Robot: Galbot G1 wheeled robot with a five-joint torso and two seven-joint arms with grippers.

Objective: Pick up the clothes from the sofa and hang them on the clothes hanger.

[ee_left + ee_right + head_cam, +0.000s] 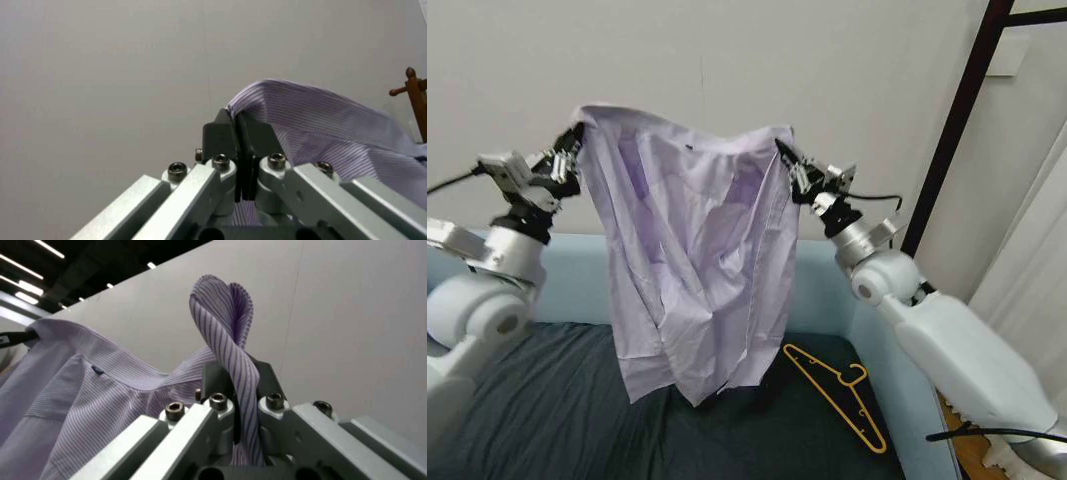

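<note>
A lilac striped shirt (692,250) hangs spread in the air above the dark sofa seat (537,420). My left gripper (575,143) is shut on its upper left corner. My right gripper (785,158) is shut on the upper right corner. In the left wrist view the black fingers (220,137) of my left gripper (236,145) pinch the shirt's striped cloth (320,130). The right wrist view shows a fold of the shirt (223,315) rising out of my right gripper (237,390). A yellow clothes hanger (837,395) lies on the sofa seat, below and right of the shirt.
The sofa has a pale blue back and arm (867,330). A dark pole of a rack (957,120) stands to the right behind my right arm. A plain wall is behind the shirt. A brown wooden peg (413,95) shows in the left wrist view.
</note>
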